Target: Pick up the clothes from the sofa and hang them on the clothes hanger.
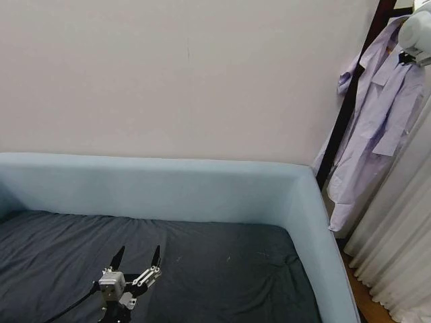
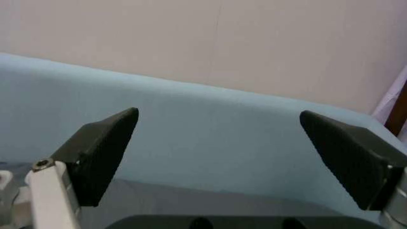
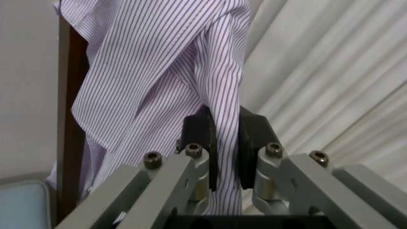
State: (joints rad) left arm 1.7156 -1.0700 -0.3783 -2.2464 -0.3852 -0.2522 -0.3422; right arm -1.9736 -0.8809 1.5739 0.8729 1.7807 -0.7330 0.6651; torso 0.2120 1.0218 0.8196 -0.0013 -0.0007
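Down at the left of the head view, the left gripper [image 1: 139, 250] hangs low over the sofa [image 1: 202, 188], with its fingers [image 2: 105, 152] spread wide apart and nothing between them. Under it lies the dark grey seat cover [image 1: 222, 269], wrinkled and bare. In the left wrist view the two black pads point toward the pale blue backrest and do not touch it. Behind the backrest is a plain off-white wall [image 1: 188, 74].

Further right, past the sofa's end arm, a dark wooden stand [image 1: 347, 108] leans up along the wall. The shirt [image 1: 380, 114], lilac with fine stripes, is off the sofa and hangs full length against this stand, with a sleeve and the hem drooping toward the floor. Its top reaches up to the right arm [image 1: 417, 33] in the upper right corner of the head view. Whether the shirt is caught on a hook of the stand cannot be told.

The right gripper [image 3: 226, 119] is raised beside the stand, and its fingers are clamped on a fold of the striped cloth, which runs down between the two black pads. Just right of the shirt, a white pleated curtain [image 1: 397, 249] falls to the floor.
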